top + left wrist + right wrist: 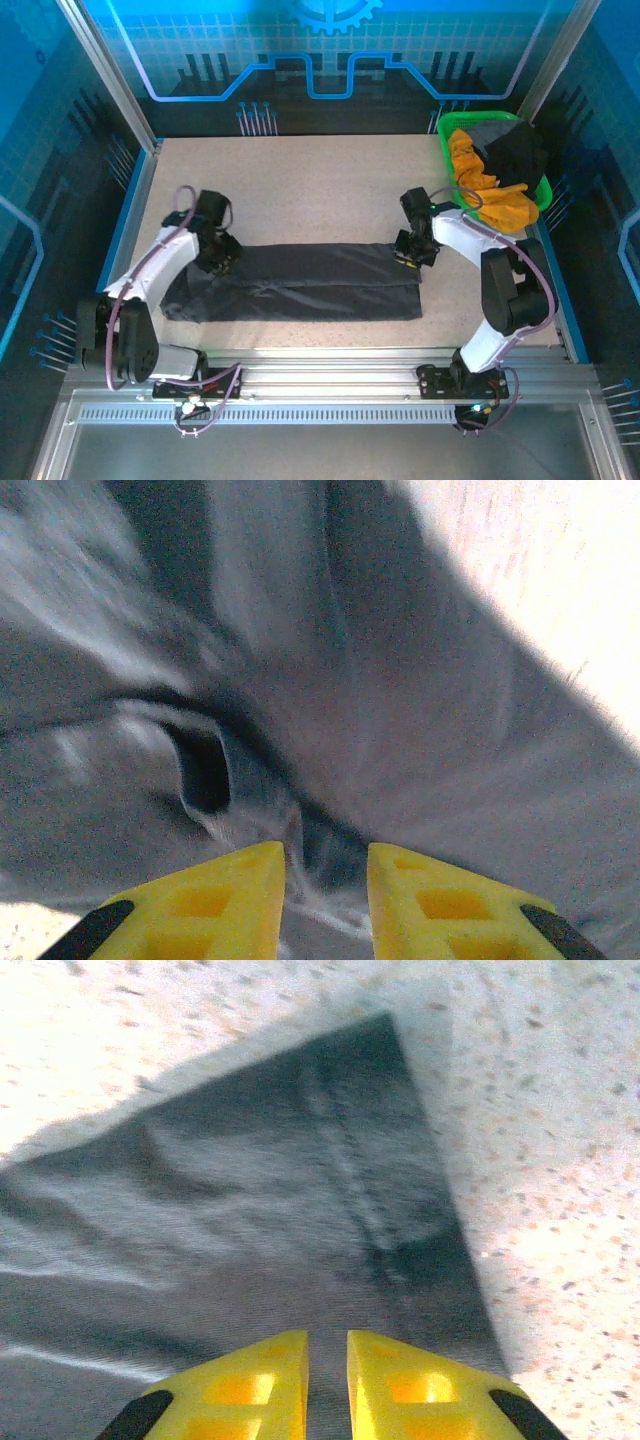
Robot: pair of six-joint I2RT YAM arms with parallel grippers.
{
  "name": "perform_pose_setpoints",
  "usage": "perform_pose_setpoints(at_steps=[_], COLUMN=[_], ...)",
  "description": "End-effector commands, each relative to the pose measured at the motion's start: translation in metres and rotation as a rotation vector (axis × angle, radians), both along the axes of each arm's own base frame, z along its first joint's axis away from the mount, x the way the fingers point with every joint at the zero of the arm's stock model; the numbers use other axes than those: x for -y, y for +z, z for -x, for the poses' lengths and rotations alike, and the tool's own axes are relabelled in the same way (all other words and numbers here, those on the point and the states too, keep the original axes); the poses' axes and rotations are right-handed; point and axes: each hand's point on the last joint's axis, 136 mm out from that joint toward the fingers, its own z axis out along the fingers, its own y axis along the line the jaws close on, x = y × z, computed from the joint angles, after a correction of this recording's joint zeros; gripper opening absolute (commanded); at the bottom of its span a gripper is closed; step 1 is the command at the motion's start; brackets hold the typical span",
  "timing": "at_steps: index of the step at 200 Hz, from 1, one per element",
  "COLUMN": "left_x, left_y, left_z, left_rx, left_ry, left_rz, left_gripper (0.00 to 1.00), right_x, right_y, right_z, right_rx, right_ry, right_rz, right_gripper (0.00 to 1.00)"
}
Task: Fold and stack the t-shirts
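Note:
A large dark charcoal-grey t-shirt (300, 285) lies across the middle of the table, folded into a long flat strip. My left gripper (218, 258) is above the strip's upper left end. In the left wrist view its jaws (327, 855) are apart over rumpled, blurred grey cloth (400, 710), so it is open. My right gripper (410, 255) is at the strip's upper right corner. The right wrist view has its jaws (327, 1338) a narrow gap apart above the flat cloth (280, 1210). A mustard-yellow t-shirt (470, 165) and a black one (515, 150) lie bunched in the basket.
The bright green plastic basket (445, 135) stands at the table's back right corner, just behind the right arm. Bare speckled tabletop (300, 190) stretches behind the folded strip. Metal rails run along the near edge, and frame posts stand at the sides.

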Motion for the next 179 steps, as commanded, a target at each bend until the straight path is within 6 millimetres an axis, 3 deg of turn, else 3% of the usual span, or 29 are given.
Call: perform_pose_setpoints(at_steps=[1,14,44,91,113,136,164,179], left_x=[-0.046,-0.071,-0.112,-0.122,-0.124,-0.14,-0.164,-0.173], left_y=[-0.003,-0.007,-0.02,-0.044,-0.056,-0.061,-0.059,-0.056], left_z=[-0.012,-0.023,-0.043,-0.059,-0.057,-0.05,-0.05,-0.055], left_rx=[-0.004,0.018,0.05,0.07,0.042,0.015,0.056,0.099], left_ry=[0.149,0.213,0.253,0.175,0.156,0.187,0.25,0.274], left_rz=[0.011,0.043,0.09,0.127,0.116,0.069,0.077,0.114], left_gripper=[0.41,0.47,0.51,0.51,0.48,0.34,0.01,0.0], right_x=[-0.012,-0.013,-0.005,0.003,0.005,0.009,0.013,0.016], right_y=[-0.001,-0.006,-0.024,-0.034,-0.036,-0.037,-0.041,-0.043], right_z=[-0.007,-0.012,-0.019,-0.026,-0.025,-0.024,-0.023,-0.022], right_rx=[-0.009,-0.021,-0.073,-0.129,-0.139,-0.151,-0.177,-0.188], right_ry=[0.022,0.015,-0.034,-0.038,-0.045,-0.055,-0.061,-0.068], right_rz=[-0.01,-0.01,-0.005,0.027,0.038,0.051,0.064,0.073], right_gripper=[0.19,0.19,0.2,0.21,0.21,0.21,0.2,0.2])
